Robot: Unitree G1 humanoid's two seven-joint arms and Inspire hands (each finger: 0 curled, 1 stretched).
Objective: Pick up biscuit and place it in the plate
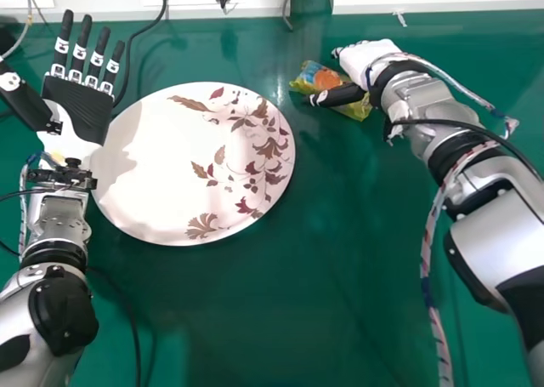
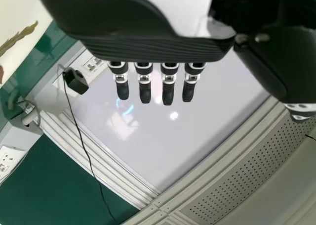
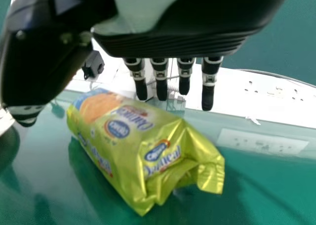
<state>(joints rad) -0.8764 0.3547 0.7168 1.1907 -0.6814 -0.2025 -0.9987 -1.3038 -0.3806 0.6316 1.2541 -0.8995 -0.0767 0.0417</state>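
the biscuit packet lies on the green surface at the plate's two o'clock, under the open right hand.
in the head view its long axis runs from ten to four o'clock, the biscuit-picture end toward ten, the crinkled yellow end toward four. the right hand's fingers are straight and apart from the thumb, which reaches toward nine o'clock across the packet; nothing is clamped, and whether the thumb touches the wrapper i can't tell. at the plate's ten o'clock the left hand is spread, fingers straight toward twelve.
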